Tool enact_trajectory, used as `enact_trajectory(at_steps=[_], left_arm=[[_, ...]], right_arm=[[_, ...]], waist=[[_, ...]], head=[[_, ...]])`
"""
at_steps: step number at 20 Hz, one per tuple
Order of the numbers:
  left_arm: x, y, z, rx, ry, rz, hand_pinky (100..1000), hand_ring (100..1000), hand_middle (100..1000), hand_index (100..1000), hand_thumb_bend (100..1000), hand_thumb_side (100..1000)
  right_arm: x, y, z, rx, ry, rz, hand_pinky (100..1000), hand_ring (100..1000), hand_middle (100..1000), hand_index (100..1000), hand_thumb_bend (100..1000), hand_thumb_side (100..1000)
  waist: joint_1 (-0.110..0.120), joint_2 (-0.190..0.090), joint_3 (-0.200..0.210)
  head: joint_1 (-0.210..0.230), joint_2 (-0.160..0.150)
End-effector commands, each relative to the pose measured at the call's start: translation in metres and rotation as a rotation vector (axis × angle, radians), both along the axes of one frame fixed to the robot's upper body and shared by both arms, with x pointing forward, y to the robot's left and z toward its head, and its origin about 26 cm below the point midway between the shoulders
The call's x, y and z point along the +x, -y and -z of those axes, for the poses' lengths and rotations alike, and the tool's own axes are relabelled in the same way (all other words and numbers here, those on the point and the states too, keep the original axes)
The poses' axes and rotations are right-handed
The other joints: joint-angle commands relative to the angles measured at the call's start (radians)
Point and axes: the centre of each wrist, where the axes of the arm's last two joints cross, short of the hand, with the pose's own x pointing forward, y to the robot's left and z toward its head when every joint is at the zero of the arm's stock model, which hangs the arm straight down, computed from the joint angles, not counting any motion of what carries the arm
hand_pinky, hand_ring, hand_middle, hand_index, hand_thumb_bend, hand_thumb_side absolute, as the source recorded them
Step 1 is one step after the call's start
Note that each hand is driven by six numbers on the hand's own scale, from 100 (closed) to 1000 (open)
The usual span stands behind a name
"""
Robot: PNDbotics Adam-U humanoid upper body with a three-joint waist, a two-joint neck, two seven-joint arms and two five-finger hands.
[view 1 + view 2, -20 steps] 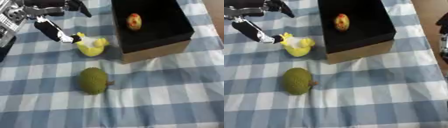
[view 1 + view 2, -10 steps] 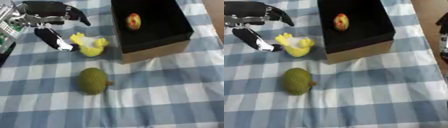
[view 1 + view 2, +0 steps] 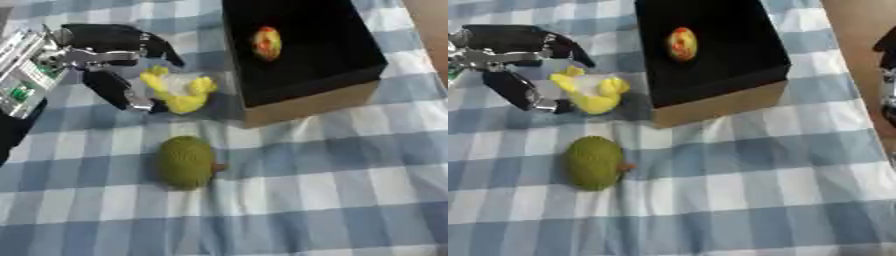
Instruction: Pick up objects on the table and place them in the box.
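Blue-and-white checked cloth (image 3: pixel 350 165) is spread over the tabletop, and on it a yellow toy (image 3: pixel 179 92) is bracketed by the left hand (image 3: pixel 105 60) — fingers (image 3: pixel 153 42) spread above it, thumb (image 3: pixel 122 92) beside it on the left, nothing gripped and contact not discernible. A green fruit (image 3: pixel 185 161) is seen nearer the camera, apart from the toy, while a red-yellow fruit (image 3: pixel 267 42) lies inside the black box (image 3: pixel 306 102) just right of the toy. Part of the right hand (image 3: pixel 885 75) is shown at the right edge — its fingers cannot be made out.
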Motion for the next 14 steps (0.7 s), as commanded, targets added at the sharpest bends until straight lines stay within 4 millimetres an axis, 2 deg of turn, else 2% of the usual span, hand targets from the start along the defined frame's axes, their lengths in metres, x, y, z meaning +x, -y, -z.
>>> enact_trajectory(at_steps=[1, 8, 12, 14], left_arm=[[0.003, -0.003, -0.004, 0.004, 0.011, -0.022, 811, 878, 797, 918, 390, 766], [0.010, -0.001, 0.011, 0.037, 0.001, -0.046, 812, 871, 797, 917, 379, 751], [0.013, -0.002, 0.017, 0.043, 0.011, -0.061, 800, 861, 786, 906, 286, 706], [0.014, -0.002, 0.018, 0.042, 0.013, -0.067, 787, 850, 775, 892, 168, 633]], right_arm=[[-0.001, 0.000, -0.007, -0.012, 0.020, -0.005, 959, 1000, 403, 991, 100, 470], [0.000, -0.001, -0.006, -0.010, 0.021, -0.009, 959, 1000, 401, 991, 100, 470], [0.000, -0.002, -0.006, -0.010, 0.020, -0.011, 960, 1000, 399, 992, 100, 470], [0.000, -0.002, -0.006, -0.010, 0.019, -0.011, 960, 1000, 399, 992, 100, 470]], waist=[[-0.006, -0.017, -0.001], [-0.010, -0.015, -0.002], [-0.012, -0.015, -0.002], [-0.012, -0.015, -0.002]], head=[[0.006, -0.010], [0.011, -0.008], [0.013, -0.008], [0.014, -0.008]])
